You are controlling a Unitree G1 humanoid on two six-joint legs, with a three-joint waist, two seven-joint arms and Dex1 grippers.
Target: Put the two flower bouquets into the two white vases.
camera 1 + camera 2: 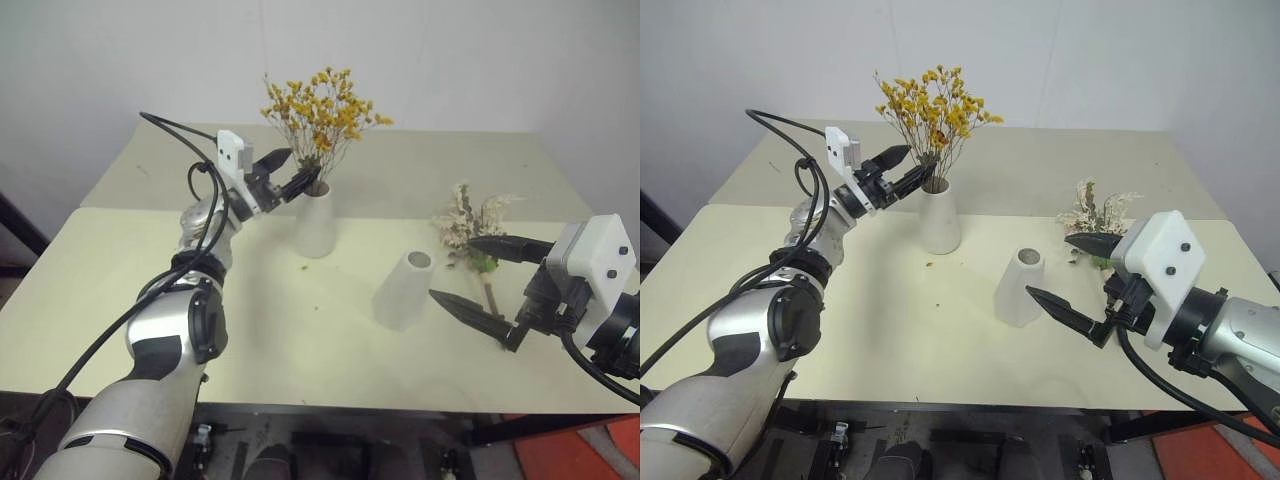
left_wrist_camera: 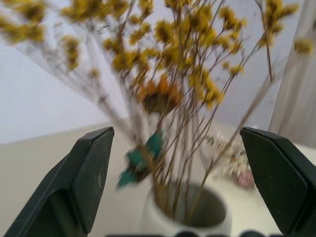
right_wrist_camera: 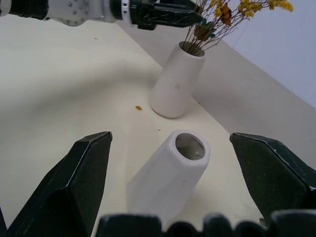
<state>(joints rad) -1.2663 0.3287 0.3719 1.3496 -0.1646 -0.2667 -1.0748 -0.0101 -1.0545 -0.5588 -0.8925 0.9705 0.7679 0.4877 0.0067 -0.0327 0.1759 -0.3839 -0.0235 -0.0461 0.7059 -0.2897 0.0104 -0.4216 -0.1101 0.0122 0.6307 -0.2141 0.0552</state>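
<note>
The yellow-orange bouquet (image 1: 320,110) stands in the far white vase (image 1: 316,220), its thin stems (image 2: 182,163) down inside the mouth. My left gripper (image 1: 297,168) is open just above that mouth, on the left side of the stems, and grips nothing. The second white vase (image 1: 404,290) stands slanted and empty nearer to me; its hollow mouth (image 3: 190,146) shows in the right wrist view. The cream-pink bouquet (image 1: 470,225) lies on the table to the right of it. My right gripper (image 1: 452,267) hovers open over the table beside the empty vase, in front of that bouquet.
Two cream tables (image 1: 150,300) butt together, with a white wall behind. A few yellow crumbs (image 1: 305,268) lie near the far vase. The near table edge (image 1: 300,405) runs in front of me.
</note>
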